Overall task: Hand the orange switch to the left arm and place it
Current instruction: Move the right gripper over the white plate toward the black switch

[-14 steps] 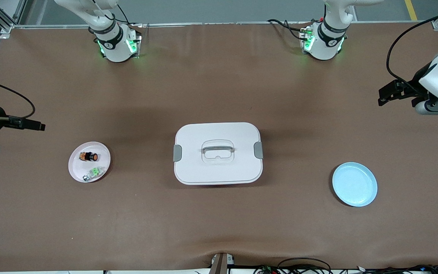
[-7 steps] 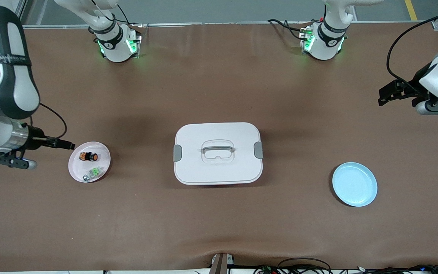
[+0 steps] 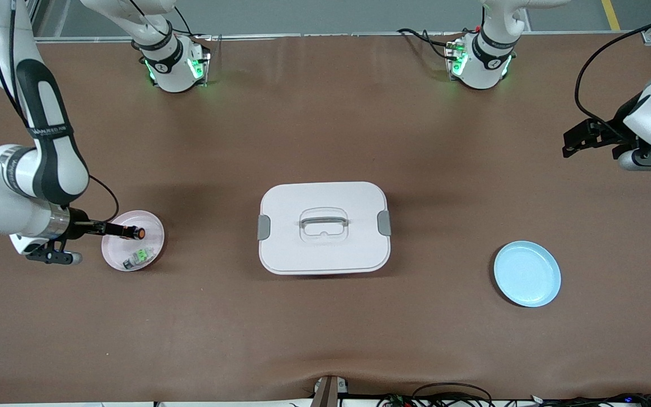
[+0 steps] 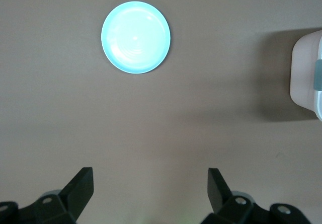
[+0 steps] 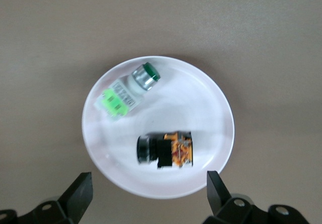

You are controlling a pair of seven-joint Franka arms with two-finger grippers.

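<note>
The tiny black-bodied orange switch (image 5: 166, 150) lies on its side in the round pink plate (image 5: 211, 103) beside a green-and-silver small switch (image 5: 128, 90), directly under the right gripper (image 5: 146, 196), whose jaws hang spread wide and empty. The left gripper (image 4: 150, 191), also open and holding nothing, waits over bare brown table (image 3: 325, 328) at the left arm's end, near the round blue plate (image 3: 527, 273). The large white lidded box (image 3: 324, 227) sits mid-table between the two plates, well apart from both.

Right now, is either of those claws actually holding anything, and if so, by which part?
Nothing is held. The right gripper hangs open over the orange switch on the pink plate; the left gripper waits open over bare table.
</note>
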